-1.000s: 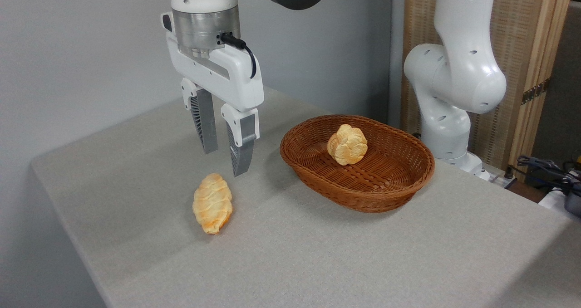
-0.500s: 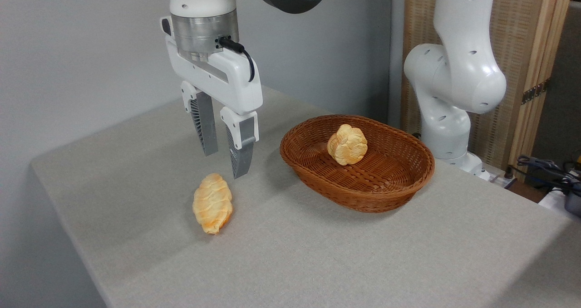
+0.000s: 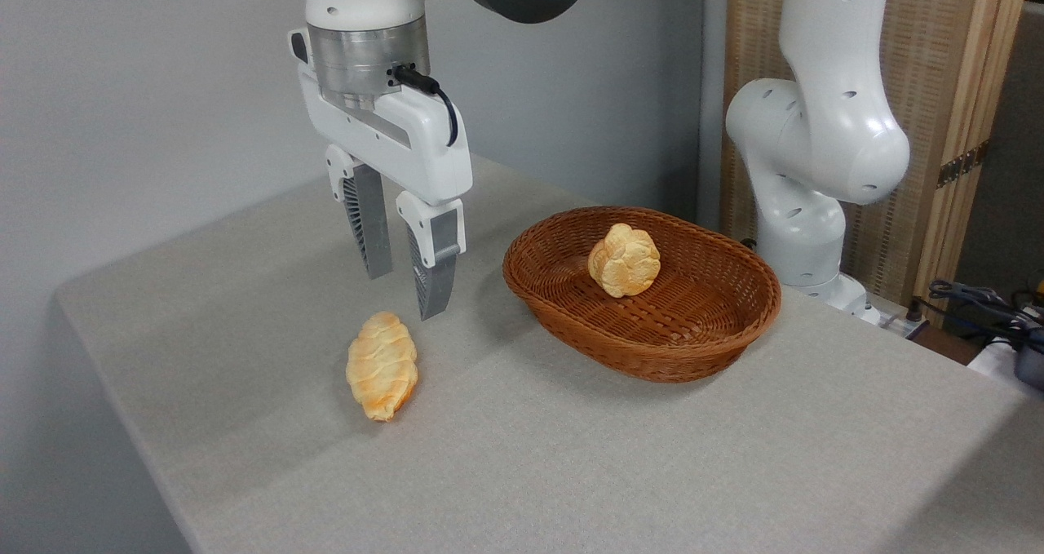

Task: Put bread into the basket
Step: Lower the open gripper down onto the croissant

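The bread (image 3: 382, 365), a long ridged roll with orange-browned edges, lies on the grey table (image 3: 571, 456) left of centre. My gripper (image 3: 401, 294) hangs just above and behind it, pointing down. It is open, with nothing between its dark fingers (image 3: 432, 272). The brown wicker basket (image 3: 718, 325) stands to the right, a hand's width from the gripper.
A round knobbly bun (image 3: 624, 260) rests inside the basket. The arm's white base (image 3: 816, 170) rises behind the basket at the right. Cables (image 3: 987, 305) lie at the far right edge. The table's left edge runs well away from the bread.
The gripper has not moved over the last second and has stayed open. The bread and the basket have not moved.
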